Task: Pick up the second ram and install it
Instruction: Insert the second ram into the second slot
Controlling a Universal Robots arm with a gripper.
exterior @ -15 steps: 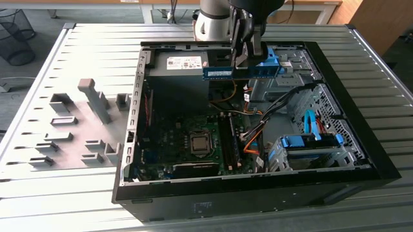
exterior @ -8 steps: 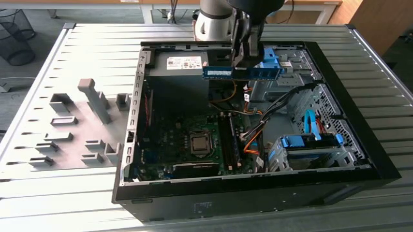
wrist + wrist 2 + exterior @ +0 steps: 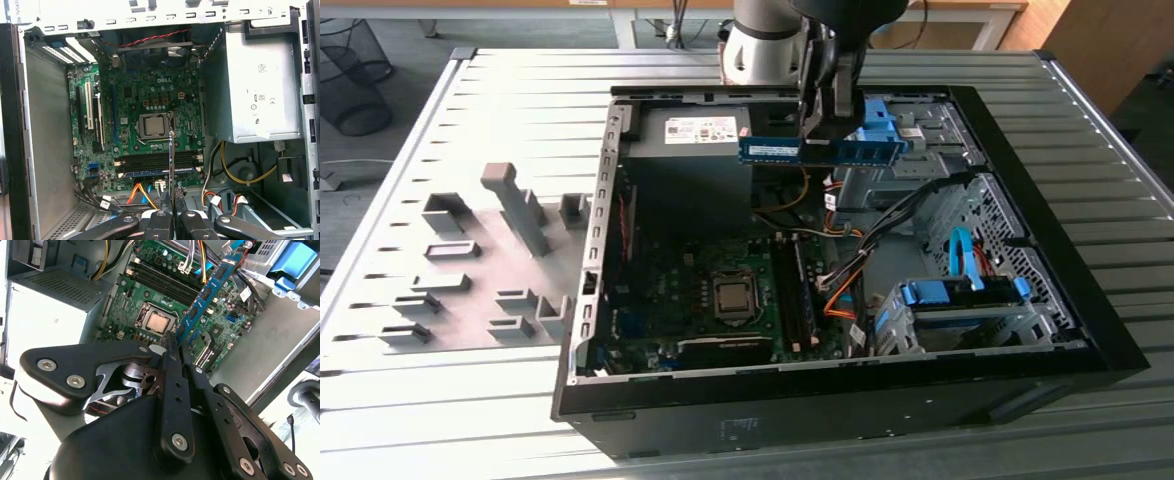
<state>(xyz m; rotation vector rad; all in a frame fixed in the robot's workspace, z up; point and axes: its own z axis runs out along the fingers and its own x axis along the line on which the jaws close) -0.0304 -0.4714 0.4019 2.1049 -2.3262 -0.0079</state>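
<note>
The second ram (image 3: 821,150), a narrow blue-green stick with dark chips, hangs level above the back of the open computer case (image 3: 1067,330), with my gripper (image 3: 831,128) shut on its upper edge. In the second wrist view the ram (image 3: 210,290) runs away from the pinched fingers (image 3: 172,365) over the green motherboard (image 3: 150,300). The first wrist view shows the ram (image 3: 171,165) edge-on as a thin line above the long black memory slots (image 3: 157,161), held by the gripper (image 3: 171,212). In the exterior view the slots (image 3: 797,292) lie well below the stick.
A grey power supply (image 3: 700,130) fills the case's back corner, beside the ram. Blue drive cages (image 3: 961,295) and loose orange and black cables (image 3: 847,285) crowd the exterior view's right. Grey fixture blocks (image 3: 494,260) stand on the slatted table (image 3: 454,400) to the left.
</note>
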